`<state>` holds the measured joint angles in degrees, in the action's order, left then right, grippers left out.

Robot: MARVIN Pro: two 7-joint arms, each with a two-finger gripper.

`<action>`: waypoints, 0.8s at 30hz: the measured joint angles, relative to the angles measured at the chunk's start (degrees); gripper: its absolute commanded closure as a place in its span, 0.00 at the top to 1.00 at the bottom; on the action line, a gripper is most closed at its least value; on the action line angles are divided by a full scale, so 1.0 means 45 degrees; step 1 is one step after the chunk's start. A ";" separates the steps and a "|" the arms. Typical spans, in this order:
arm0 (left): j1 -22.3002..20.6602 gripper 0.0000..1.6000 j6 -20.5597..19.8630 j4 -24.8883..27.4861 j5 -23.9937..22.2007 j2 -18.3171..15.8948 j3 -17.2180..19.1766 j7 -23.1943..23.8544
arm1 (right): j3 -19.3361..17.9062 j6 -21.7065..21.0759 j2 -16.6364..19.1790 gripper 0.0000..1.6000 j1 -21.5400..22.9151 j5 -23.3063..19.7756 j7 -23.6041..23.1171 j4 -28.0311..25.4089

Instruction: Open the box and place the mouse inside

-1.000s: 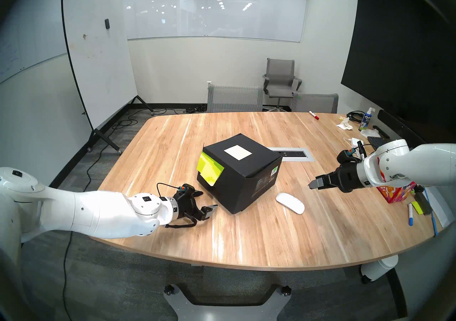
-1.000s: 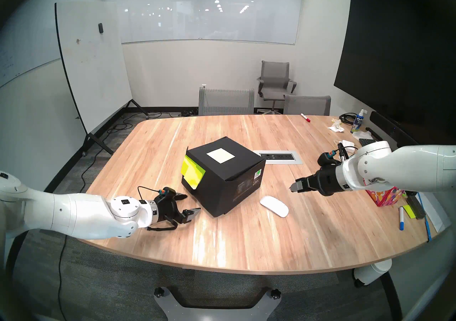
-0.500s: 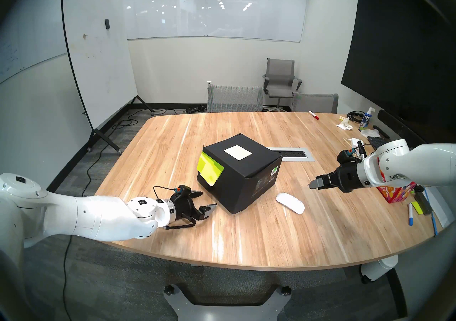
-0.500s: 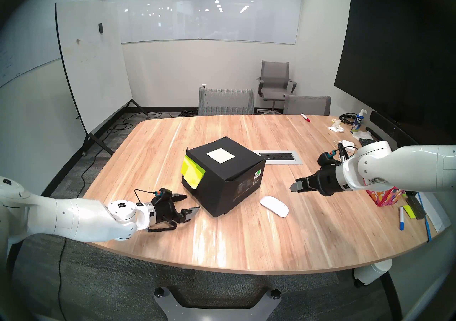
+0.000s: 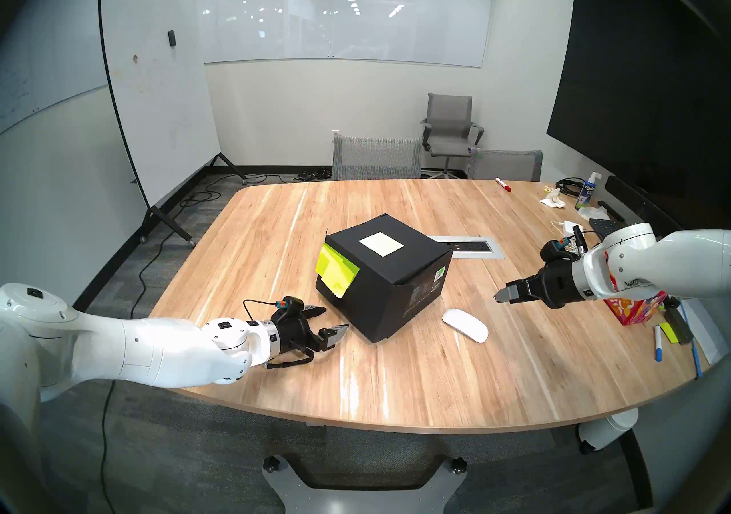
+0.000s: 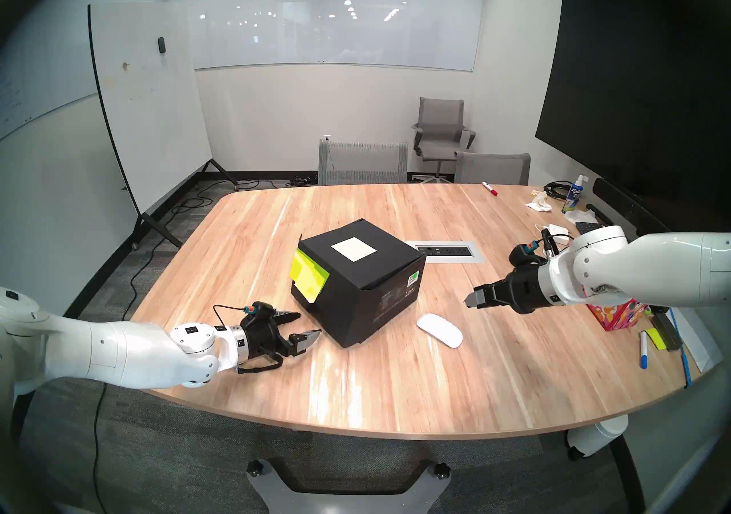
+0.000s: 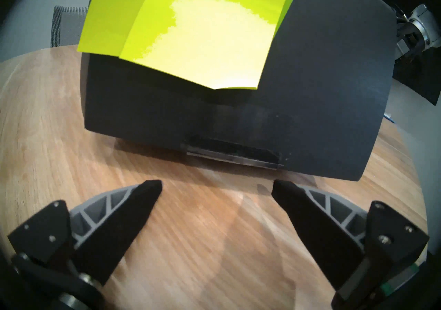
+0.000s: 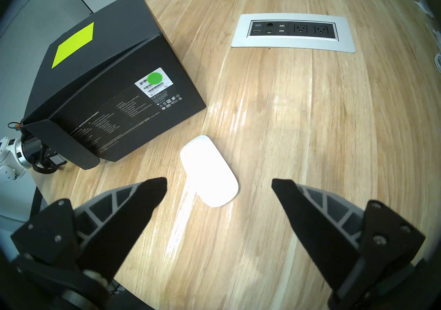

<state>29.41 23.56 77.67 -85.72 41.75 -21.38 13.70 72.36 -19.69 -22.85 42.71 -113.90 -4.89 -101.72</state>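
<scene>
Box (image 5: 385, 278) mid-table, lid down, sticky notes (image 5: 336, 272) hanging off its front flap. Left gripper (image 5: 325, 320) low, just beside that face, jaws spread, empty. Mouse (image 5: 465, 325) on the table (image 5: 395, 382) right of the box; right gripper (image 5: 501, 295) above it, jaws spread, empty. Best approach, I think: hook the flap's lower edge, lift slowly so the box doesn't slide.

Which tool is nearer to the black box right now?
Left. The left tool sits open just short of the black box, by its sticky-note side; the right tool hangs open farther off, beyond the mouse.
</scene>
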 measured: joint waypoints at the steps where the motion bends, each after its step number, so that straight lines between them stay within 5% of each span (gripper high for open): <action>1: -0.0008 1.00 0.0008 0.0088 -0.0033 -0.0071 0.0005 0.0078 | 0.0000 0.0000 0.0000 1.00 0.0000 0.0000 0.0000 0.0000; 16: -0.0204 1.00 -0.0059 0.0767 -0.0431 -0.0736 0.0128 0.0639 | 0.0000 0.0000 0.0000 1.00 0.0000 0.0000 -0.0001 0.0001; 24: -0.0939 1.00 -0.1998 0.1153 -0.1074 -0.0860 -0.0589 0.0506 | 0.0000 0.0000 0.0000 1.00 0.0000 -0.0001 -0.0004 0.0002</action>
<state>25.19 14.57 82.86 -90.55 37.88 -24.03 15.97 72.35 -19.69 -22.85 42.71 -113.90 -4.91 -101.71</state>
